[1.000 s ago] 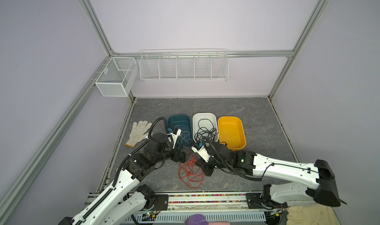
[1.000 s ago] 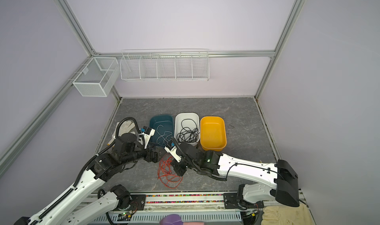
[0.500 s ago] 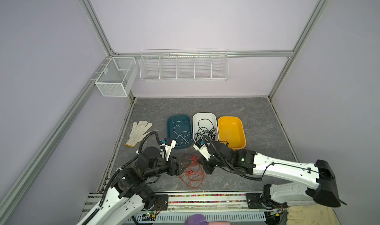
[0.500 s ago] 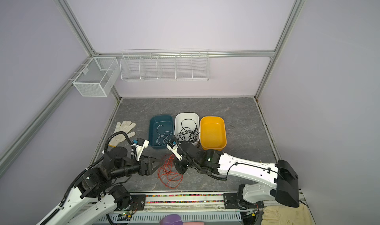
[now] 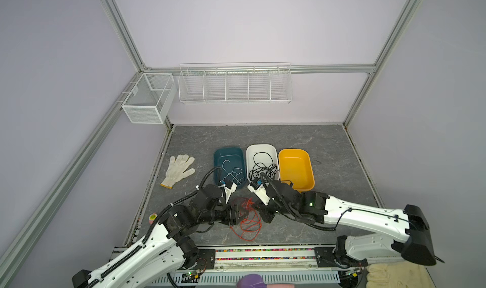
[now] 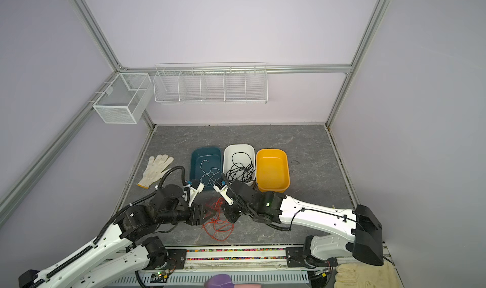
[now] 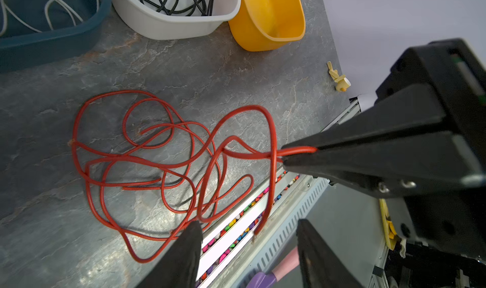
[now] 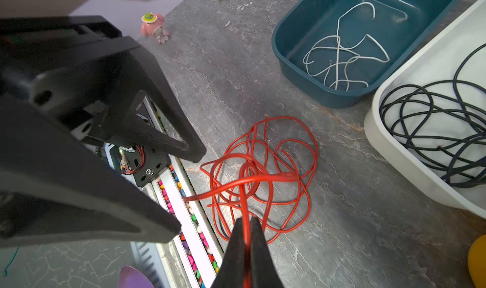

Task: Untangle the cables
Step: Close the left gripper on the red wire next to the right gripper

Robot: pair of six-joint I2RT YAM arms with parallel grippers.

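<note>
A tangle of red cables (image 5: 247, 225) (image 6: 217, 228) lies on the grey table near its front edge. My right gripper (image 8: 246, 222) (image 5: 259, 211) is shut on one red strand and holds it lifted off the pile. My left gripper (image 7: 249, 238) (image 5: 240, 216) faces it from the left with its jaws open. The loose end of the lifted red strand (image 7: 259, 227) hangs between the left fingers (image 7: 190, 247), touching neither. White cables (image 5: 231, 172) lie in the teal bin (image 5: 218, 155). Black cables (image 5: 263, 168) lie in the white bin (image 5: 261, 146).
An empty yellow bin (image 5: 295, 165) stands right of the white one. A white glove (image 5: 178, 169) lies at the left, and a small pink toy (image 8: 153, 26) sits at the table's left edge. A rail of coloured beads (image 5: 263, 255) runs along the front. Wire baskets (image 5: 234, 84) hang on the walls.
My left arm has swung from the teal bin to the front, then right to the red tangle, its jaws narrowing. My right gripper has stayed shut on the red strand.
</note>
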